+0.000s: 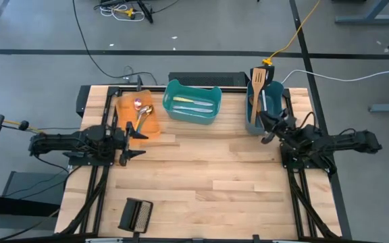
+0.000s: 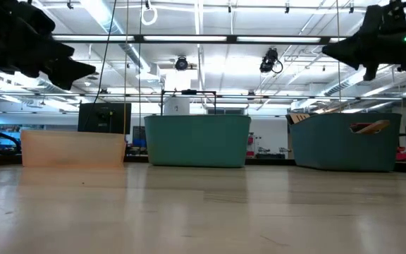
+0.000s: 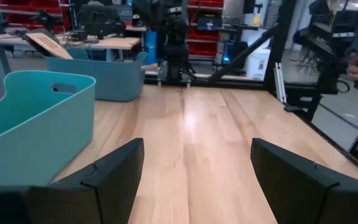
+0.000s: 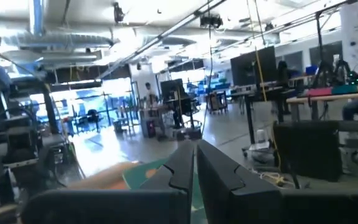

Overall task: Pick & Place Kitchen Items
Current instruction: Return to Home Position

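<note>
Small gold and pink spoons [image 1: 141,110] lie in the orange bin [image 1: 126,116] at the back left. Silver table knives [image 1: 191,102] lie in the teal bin [image 1: 211,108] at the back centre. A wooden slotted spatula [image 1: 257,84] and a black spatula [image 1: 268,75] stand in the darker blue bin [image 1: 250,123] at the back right, their heads sticking out over its far end. My left gripper [image 1: 139,140] is open and empty, just in front of the orange bin; it also shows in the left wrist view [image 3: 194,180]. My right gripper [image 1: 267,136] is shut and empty at the blue bin's near end, raised and tipped upward in the right wrist view [image 4: 194,163].
A black ribbed rectangular block [image 1: 135,214] lies near the table's front left. The bare wooden tabletop [image 1: 208,175] stretches between the arms and the front edge. In the low view the three bins [image 2: 197,141] stand in a row across the back.
</note>
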Controlling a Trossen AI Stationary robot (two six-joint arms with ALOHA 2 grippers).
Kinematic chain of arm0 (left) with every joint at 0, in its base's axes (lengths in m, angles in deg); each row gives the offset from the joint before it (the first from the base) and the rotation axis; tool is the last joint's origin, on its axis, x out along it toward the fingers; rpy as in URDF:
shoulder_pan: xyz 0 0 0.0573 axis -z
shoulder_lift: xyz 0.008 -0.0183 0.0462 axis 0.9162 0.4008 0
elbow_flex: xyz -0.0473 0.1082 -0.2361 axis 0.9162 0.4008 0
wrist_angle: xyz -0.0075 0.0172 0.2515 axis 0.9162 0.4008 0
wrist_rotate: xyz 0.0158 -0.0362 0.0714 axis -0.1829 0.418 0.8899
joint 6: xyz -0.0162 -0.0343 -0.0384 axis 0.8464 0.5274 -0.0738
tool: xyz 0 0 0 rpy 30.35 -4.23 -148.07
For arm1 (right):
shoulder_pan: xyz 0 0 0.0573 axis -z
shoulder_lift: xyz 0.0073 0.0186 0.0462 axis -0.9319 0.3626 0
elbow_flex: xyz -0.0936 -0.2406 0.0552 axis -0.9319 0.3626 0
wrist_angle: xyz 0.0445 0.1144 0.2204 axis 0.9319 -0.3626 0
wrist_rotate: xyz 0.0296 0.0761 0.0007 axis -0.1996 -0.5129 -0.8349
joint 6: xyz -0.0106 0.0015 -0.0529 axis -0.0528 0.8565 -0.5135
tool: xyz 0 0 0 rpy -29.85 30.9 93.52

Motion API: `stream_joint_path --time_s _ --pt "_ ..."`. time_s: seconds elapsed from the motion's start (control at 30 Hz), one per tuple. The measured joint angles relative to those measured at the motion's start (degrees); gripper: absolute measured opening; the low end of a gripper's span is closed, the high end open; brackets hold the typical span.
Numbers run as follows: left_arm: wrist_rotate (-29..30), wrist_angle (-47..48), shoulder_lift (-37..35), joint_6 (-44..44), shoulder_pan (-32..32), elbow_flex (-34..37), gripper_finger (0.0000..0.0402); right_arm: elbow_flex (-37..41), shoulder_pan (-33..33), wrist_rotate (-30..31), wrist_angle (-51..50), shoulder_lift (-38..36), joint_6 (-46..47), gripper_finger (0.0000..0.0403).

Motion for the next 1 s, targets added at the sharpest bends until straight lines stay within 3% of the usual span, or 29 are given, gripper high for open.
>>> stream_joint_path --time_s 0.17,0.4,0.53,1.0 --pt "1.4 0.0 0.1 -0.2 -0.1 0.0 0.03 0.0 0.0 4.4 -9.9 -6.9 2.1 0.0032" --pt "1.2 0.1 0.2 1.3 0.0 0.1 0.03 0.0 0.0 5.3 -11.1 -14.0 -0.5 0.0032" --pt "2.4 0.1 0.6 -0.3 0.0 0.1 0.03 0.0 0.0 7.9 -15.3 -13.7 2.3 0.0032" --pt "1.3 -1.0 0.8 0.2 0.0 0.2 0.03 0.0 0.0 4.4 -20.6 -13.2 6.7 0.0032"
